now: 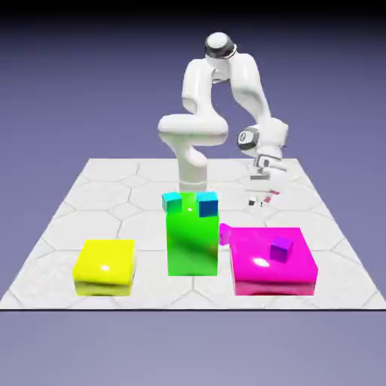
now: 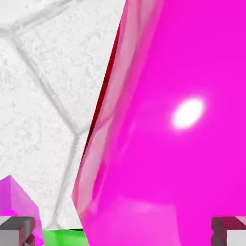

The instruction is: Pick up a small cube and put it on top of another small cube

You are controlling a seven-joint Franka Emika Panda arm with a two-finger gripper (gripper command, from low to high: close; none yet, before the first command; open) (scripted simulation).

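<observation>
Landmark: green block (image 1: 192, 245). Pink cube (image 1: 225, 234) just beside it, exterior view's right, partly hidden. Purple cube (image 1: 281, 249) farther right of green block, on top of magenta block (image 1: 249, 260). Cyan cube (image 1: 172, 202) and blue cube (image 1: 207, 204) at green block's top edge. Yellow block (image 1: 105, 264) left of green block. Gripper (image 2: 122, 231) beyond green block, toward exterior view's right, fingers spread wide.

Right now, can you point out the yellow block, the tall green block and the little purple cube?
Yellow block (image 1: 105, 260): exterior view, on its top face.
Green block (image 1: 192, 249): exterior view, on its front face.
Purple cube (image 1: 281, 250): exterior view, on its side.
</observation>
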